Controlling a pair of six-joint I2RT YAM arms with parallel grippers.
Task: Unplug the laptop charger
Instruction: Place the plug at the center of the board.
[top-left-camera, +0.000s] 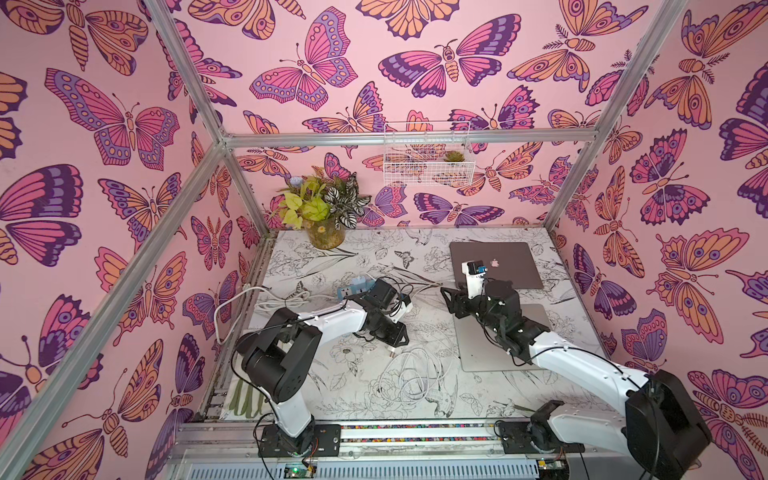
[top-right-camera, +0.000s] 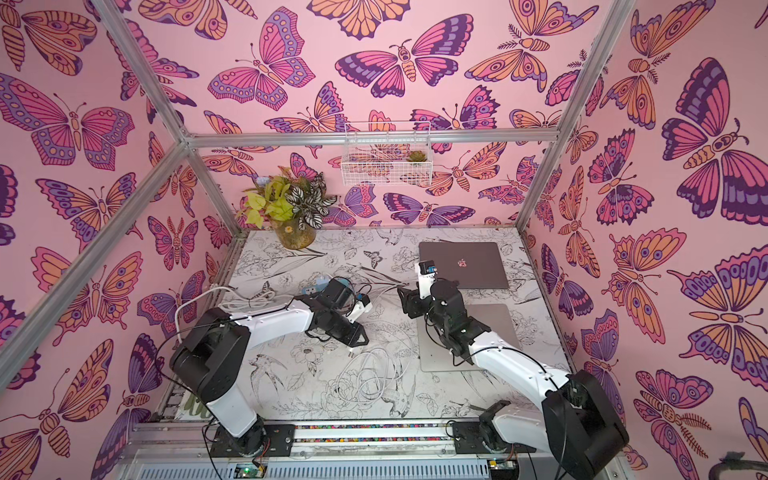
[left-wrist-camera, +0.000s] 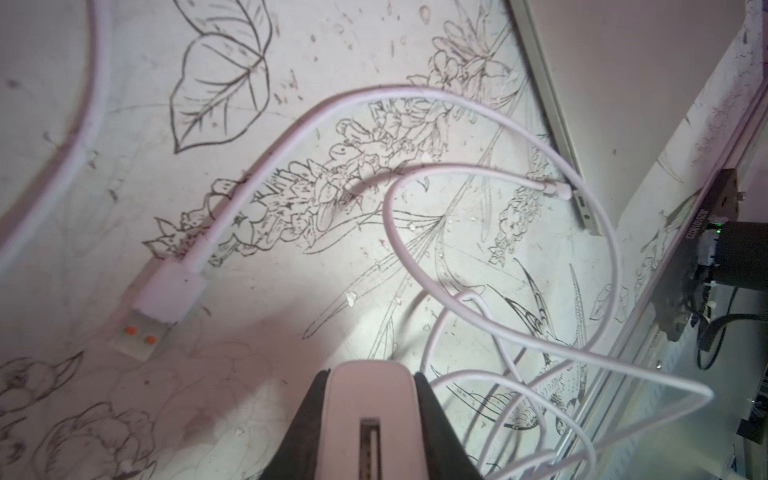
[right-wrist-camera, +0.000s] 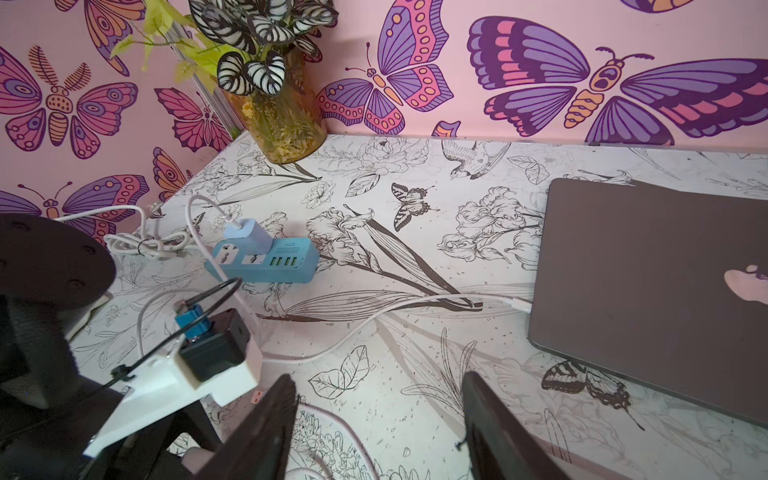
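Table (top-left-camera: 490, 390) with laptop (top-left-camera: 503, 262), power strip (right-wrist-camera: 266, 266), cable (right-wrist-camera: 415, 303), vase (top-left-camera: 326, 237)

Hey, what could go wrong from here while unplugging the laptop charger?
The white cable is plugged into the dark laptop; a sideways pull by the open right end effector could drag the laptop. Loose cable loops lie near the left end effector, shut on a white adapter, and might snag.

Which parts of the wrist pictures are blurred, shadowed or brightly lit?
Left wrist view: the white adapter nearest the lens is soft, a bright patch lies on the table, shadow falls beside the USB plug. Right wrist view: laptop and power strip are sharp, the near fingers dark.
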